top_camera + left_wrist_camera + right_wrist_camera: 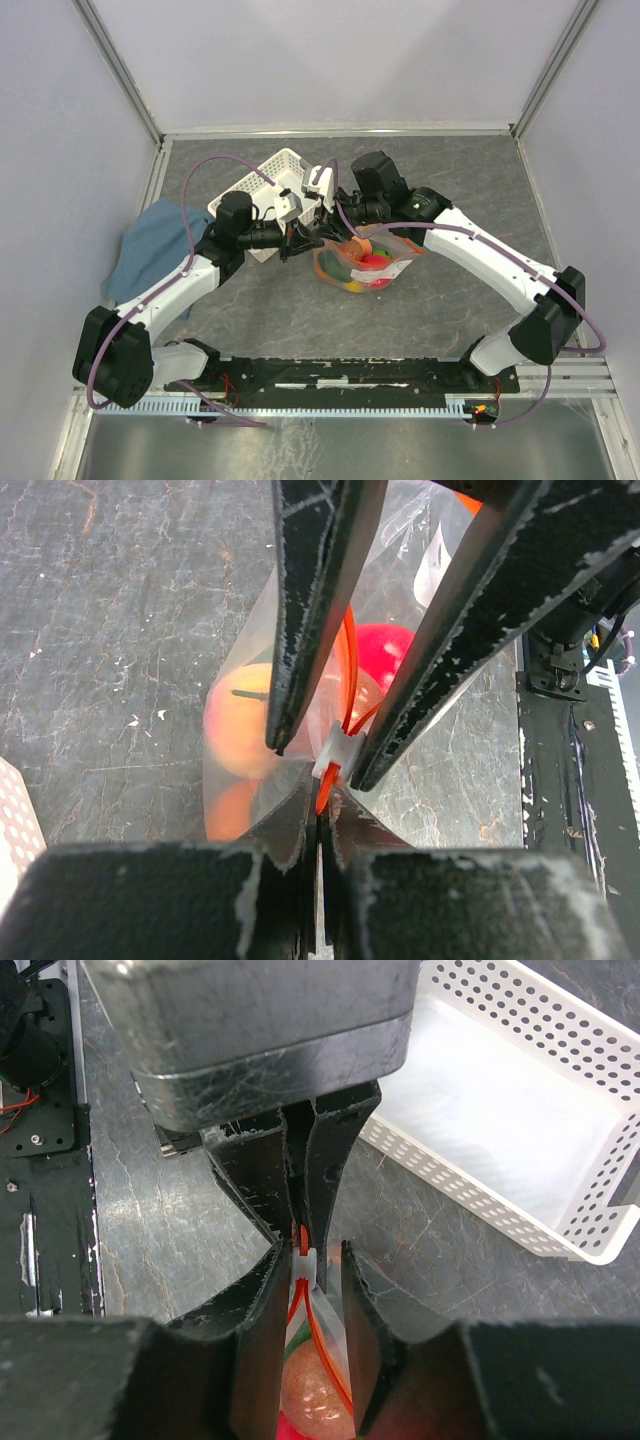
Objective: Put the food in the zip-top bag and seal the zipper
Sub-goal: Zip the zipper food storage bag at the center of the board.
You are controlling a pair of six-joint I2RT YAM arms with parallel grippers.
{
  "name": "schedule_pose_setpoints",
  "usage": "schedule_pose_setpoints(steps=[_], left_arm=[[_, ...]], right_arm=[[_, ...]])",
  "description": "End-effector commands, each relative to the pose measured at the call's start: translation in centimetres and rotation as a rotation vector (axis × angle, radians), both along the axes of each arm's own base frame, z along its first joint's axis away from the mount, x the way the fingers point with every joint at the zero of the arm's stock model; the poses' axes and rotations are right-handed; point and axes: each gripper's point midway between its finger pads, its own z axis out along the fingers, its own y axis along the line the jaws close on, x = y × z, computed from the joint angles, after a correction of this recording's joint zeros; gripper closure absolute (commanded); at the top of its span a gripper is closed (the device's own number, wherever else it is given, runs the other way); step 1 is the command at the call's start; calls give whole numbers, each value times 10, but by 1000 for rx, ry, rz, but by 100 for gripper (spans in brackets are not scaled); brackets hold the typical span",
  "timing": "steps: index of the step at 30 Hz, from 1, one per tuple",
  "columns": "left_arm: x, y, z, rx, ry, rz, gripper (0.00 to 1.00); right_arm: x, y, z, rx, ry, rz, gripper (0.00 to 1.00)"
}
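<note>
Clamped shut on the zipper (348, 670) end with left gripper (320, 840); straddling the slider (335, 750) with right gripper (312, 1250), jaws part open (one finger touching it). Shown whole from above only: bag (390, 268), food (372, 262) inside, near the basket (262, 178).

The zip-top bag (258, 818) is glossy clear plastic, the basket (470, 1195) matt white plastic

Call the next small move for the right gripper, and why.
Probably close the right gripper on the slider before any pull. Its jaws straddle the slider with a gap showing, while the left gripper is pinched shut on the zipper end, and the mouth beyond looks open.
</note>
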Motion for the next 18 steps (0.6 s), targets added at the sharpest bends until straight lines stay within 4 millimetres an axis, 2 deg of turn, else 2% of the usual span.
schedule_pose_setpoints(steps=[1,8,18], left_arm=[[5,-4,33,-43,-108,-11,97],[6,-5,33,-45,-99,-7,97],[6,-5,32,-44,-96,-6,97]], right_arm=[[3,-1,-2,-16,-26,2,70],[-3,-1,-2,-16,-8,23,66],[-2,5,0,-3,-5,35,70]])
